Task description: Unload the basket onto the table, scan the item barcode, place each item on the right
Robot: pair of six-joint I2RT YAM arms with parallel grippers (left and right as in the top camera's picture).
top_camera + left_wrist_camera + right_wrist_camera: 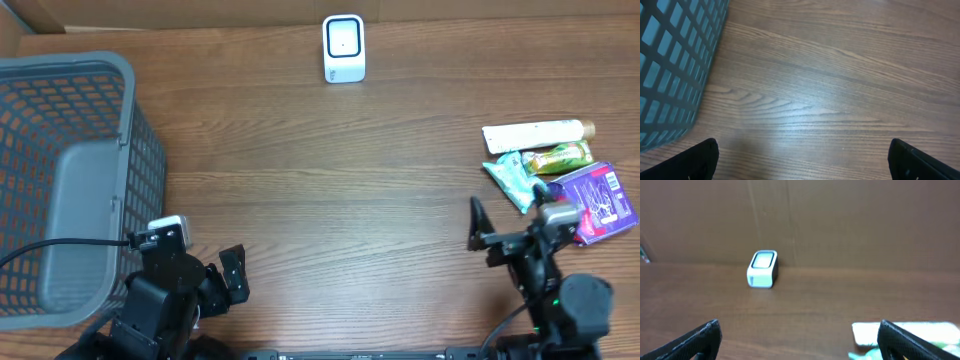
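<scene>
I am holding my left hand (801,157) wide open and empty over the wooden surface (330,180), beside the grey basket (60,180) at nine o'clock. My right hand (799,332) is gaping just as wide, gripping nothing and facing the white scanner (762,269) at twelve o'clock. The items are lying at three o'clock: a white tube (533,135), a green packet (515,180), a yellow-green packet (560,157) and a purple packet (598,203) whose print is too small to read.

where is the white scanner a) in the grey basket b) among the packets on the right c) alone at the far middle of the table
c: the small white box-shaped scanner stands alone on the brown wooden table's far edge, away from the grey plastic mesh basket.
</scene>
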